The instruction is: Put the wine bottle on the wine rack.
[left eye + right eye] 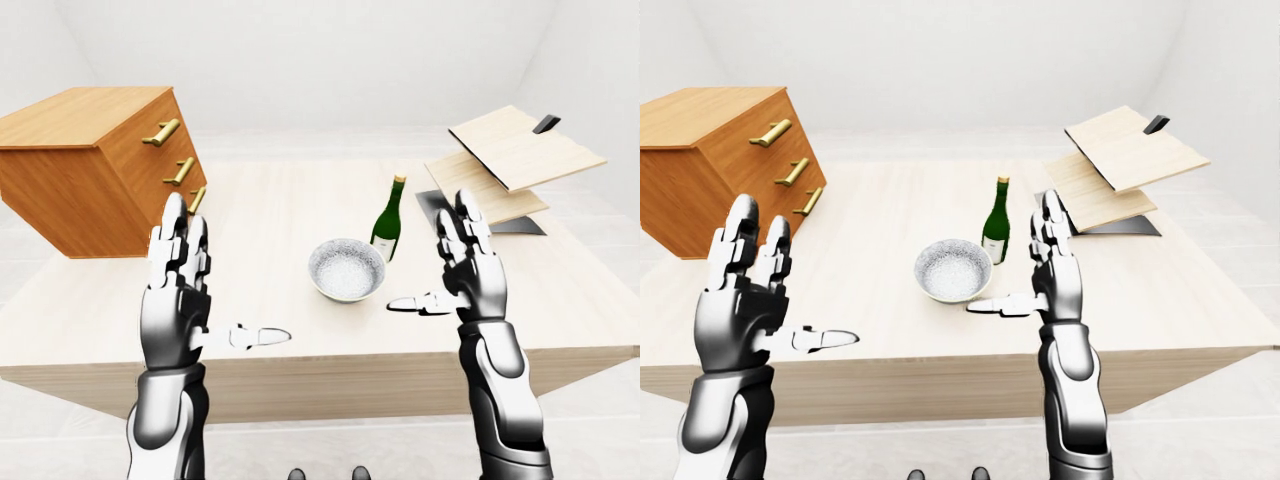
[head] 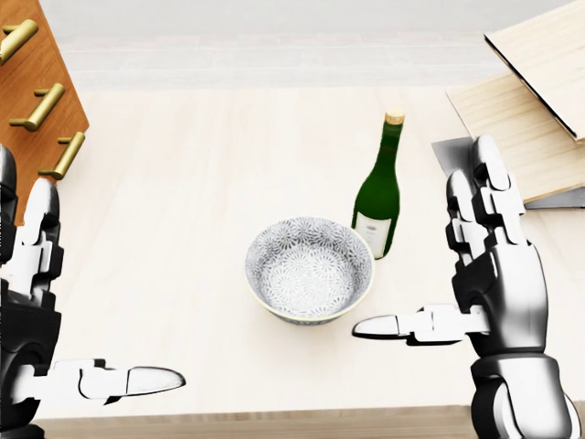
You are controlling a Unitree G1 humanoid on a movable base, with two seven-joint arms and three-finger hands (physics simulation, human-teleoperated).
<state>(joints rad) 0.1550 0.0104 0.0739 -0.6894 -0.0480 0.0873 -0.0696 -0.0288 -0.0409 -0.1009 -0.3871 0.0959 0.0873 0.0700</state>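
I see a pale wood table (image 1: 280, 215) in a white room. The green wine bottle (image 2: 378, 200) stands upright beside the patterned bowl (image 2: 309, 270). My left hand (image 1: 180, 285) and right hand (image 2: 489, 274) hover, fingers spread, holding nothing.

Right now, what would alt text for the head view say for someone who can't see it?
A green wine bottle stands upright on a pale wooden table beside a patterned bowl. Two silver robot hands, left hand and right hand, are raised open on either side, touching nothing. A slanted wooden wine rack sits at upper right.
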